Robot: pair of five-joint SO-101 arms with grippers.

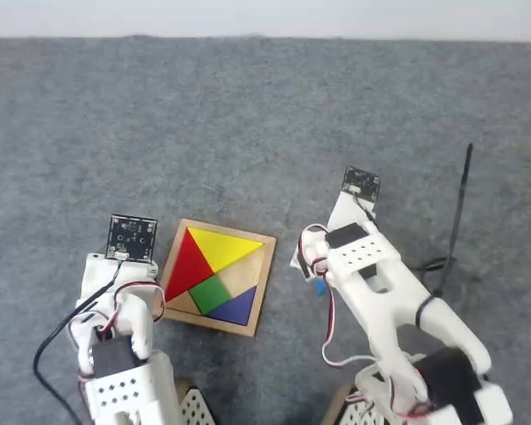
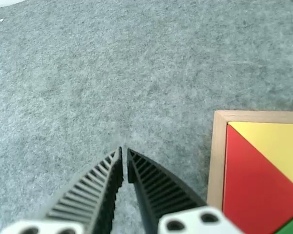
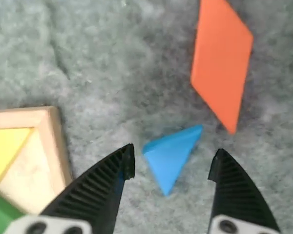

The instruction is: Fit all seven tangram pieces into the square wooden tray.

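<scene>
The right claw (image 3: 173, 154) is hanging spread wide and gripping nothing, its fingers standing on either side of a small blue triangle (image 3: 172, 157) that is lying flat on the grey surface (image 1: 248, 115). Near that triangle, an orange parallelogram (image 3: 220, 61) is lying on the surface, and the tray (image 3: 56, 139) is sitting to the other side. The left claw (image 2: 124, 152) is clenched with nothing between its fingers, hovering over the surface just beside the tray's outer edge. Inside the tray, a yellow triangle (image 1: 223, 246), a red triangle (image 1: 188, 266), a green square (image 1: 212, 292) and an indigo triangle (image 1: 237, 307) are lying fitted together, leaving bare wood showing.
</scene>
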